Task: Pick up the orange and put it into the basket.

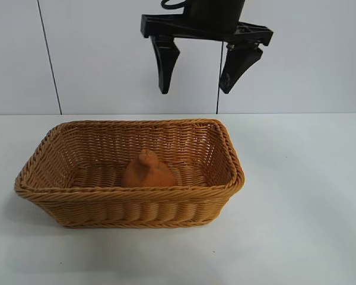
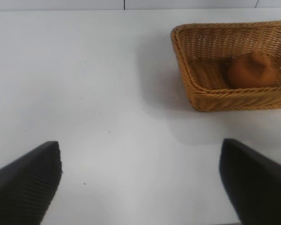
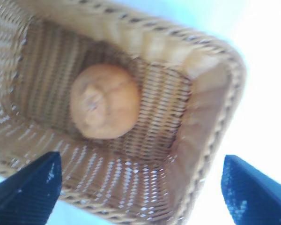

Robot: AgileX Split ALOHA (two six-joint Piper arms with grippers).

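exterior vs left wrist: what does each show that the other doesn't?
Exterior only: the right claw hanging open above the basket, holding nothing, plus the back wall.

Left wrist only: the left claw, open over bare table beside the basket, well off to its side.

Both: the orange resting on the basket floor, knob up, touched by neither claw, and the white table.

Count by kind — one orange (image 1: 147, 171), lumpy, knob on top. One wicker basket (image 1: 130, 202), rectangular, braided rim. One white surface (image 1: 296, 196) under both. End effectors — two: right end effector (image 1: 200, 76) in exterior view, fingers spread; left end effector (image 2: 140, 180) in its wrist view, fingers apart. Two fingers each.
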